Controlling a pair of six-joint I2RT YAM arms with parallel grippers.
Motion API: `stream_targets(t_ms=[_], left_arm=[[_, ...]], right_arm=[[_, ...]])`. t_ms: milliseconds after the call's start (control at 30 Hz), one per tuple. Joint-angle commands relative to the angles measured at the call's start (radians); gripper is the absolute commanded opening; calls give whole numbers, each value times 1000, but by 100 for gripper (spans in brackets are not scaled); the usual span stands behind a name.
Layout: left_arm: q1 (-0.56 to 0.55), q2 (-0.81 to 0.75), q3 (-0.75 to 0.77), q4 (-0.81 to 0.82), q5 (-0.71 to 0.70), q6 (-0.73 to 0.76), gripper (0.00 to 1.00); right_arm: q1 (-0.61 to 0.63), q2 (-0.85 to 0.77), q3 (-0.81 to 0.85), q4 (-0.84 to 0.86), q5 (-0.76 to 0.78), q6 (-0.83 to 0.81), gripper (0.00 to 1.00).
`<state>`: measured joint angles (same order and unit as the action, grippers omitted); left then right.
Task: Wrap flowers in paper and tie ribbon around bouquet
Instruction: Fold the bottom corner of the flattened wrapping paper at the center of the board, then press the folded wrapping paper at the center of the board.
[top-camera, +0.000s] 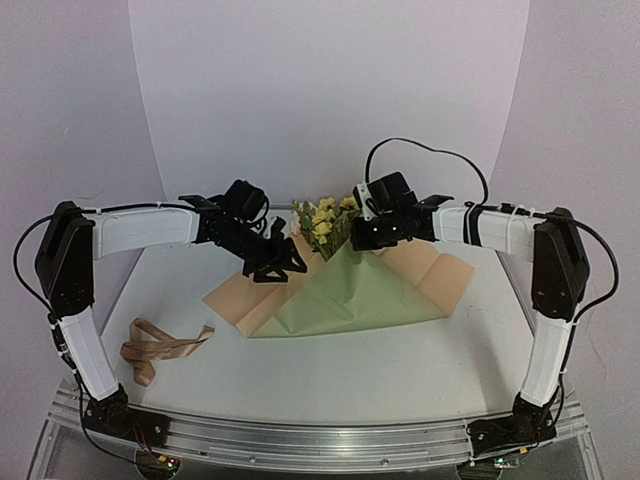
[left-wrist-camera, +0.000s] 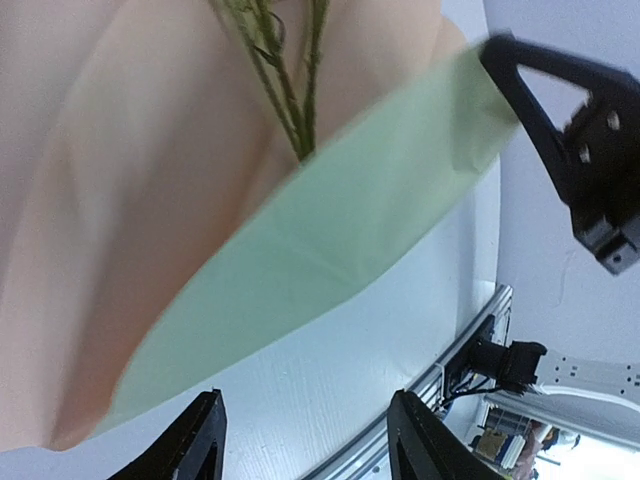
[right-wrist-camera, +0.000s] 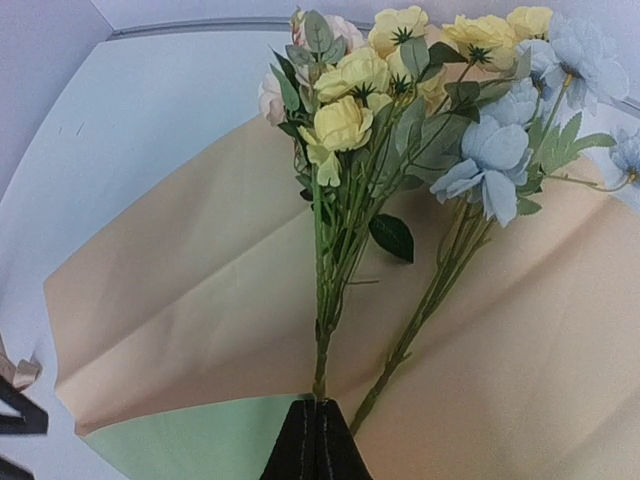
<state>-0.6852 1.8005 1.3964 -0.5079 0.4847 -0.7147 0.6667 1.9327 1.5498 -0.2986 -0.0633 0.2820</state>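
Note:
The paper (top-camera: 345, 300) lies on the table with its tan side (right-wrist-camera: 180, 300) up and an olive-green flap (left-wrist-camera: 340, 240) folded over the middle. The flowers (top-camera: 325, 218), yellow and pale blue blooms (right-wrist-camera: 400, 80), lie on the tan side with their stems (right-wrist-camera: 322, 300) running under the flap. My right gripper (right-wrist-camera: 316, 440) is shut on the green flap's edge where a stem meets it. My left gripper (left-wrist-camera: 305, 435) is open just left of the flap, over the tan paper with nothing between its fingers. The ribbon (top-camera: 160, 348) lies loosely looped at the near left.
The white table (top-camera: 400, 370) ends at a metal rail (top-camera: 320, 445) along the near edge, where both arm bases sit. A pale curved backdrop (top-camera: 320, 90) rises behind the paper.

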Motion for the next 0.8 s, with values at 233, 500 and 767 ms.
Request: stream_targets(t_ms=[233,500,767], left_arm=[[-73,198,40,254,136,-90,52],[-71,296,91,259,118,-101,50],[-54,351,113,244,85,-114,49]], right_arm=[[-23,122,109,17,63,4,0],[-28,130,125,5,128,38,19],[-29,26,156,-138,164,71,70]])
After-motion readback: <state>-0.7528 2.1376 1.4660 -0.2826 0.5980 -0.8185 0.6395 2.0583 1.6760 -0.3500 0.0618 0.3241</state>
